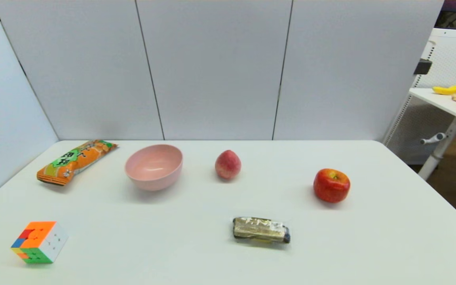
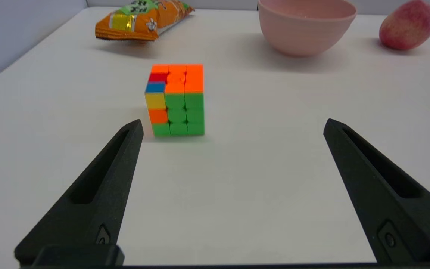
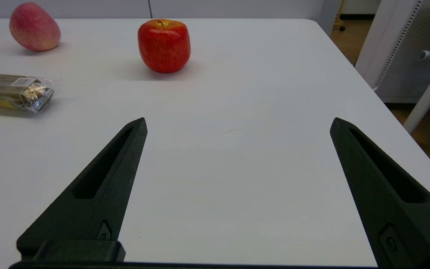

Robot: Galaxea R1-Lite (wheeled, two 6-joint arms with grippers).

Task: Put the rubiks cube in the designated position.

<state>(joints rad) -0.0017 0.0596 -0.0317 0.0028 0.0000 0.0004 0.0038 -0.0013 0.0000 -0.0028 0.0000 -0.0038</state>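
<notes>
The rubiks cube (image 1: 40, 242) (image 2: 175, 100) sits on the white table (image 1: 172, 253) at the near left, orange on top, green and white on its sides. My left gripper (image 2: 233, 123) is open, low over the table just short of the cube, which stands a little beyond its one fingertip and off its centre line. My right gripper (image 3: 237, 121) is open too, over bare table at the right side with nothing between its fingers. Neither arm shows in the head view. The designated position carries no mark that I can make out.
At the back stand an orange snack bag (image 1: 75, 161), a pink bowl (image 1: 154, 166) and a peach (image 1: 228, 164). A red apple (image 1: 331, 185) is at the right. A foil-wrapped bar (image 1: 261, 229) lies near the middle front. The table's right edge (image 3: 368, 86) is close to the right gripper.
</notes>
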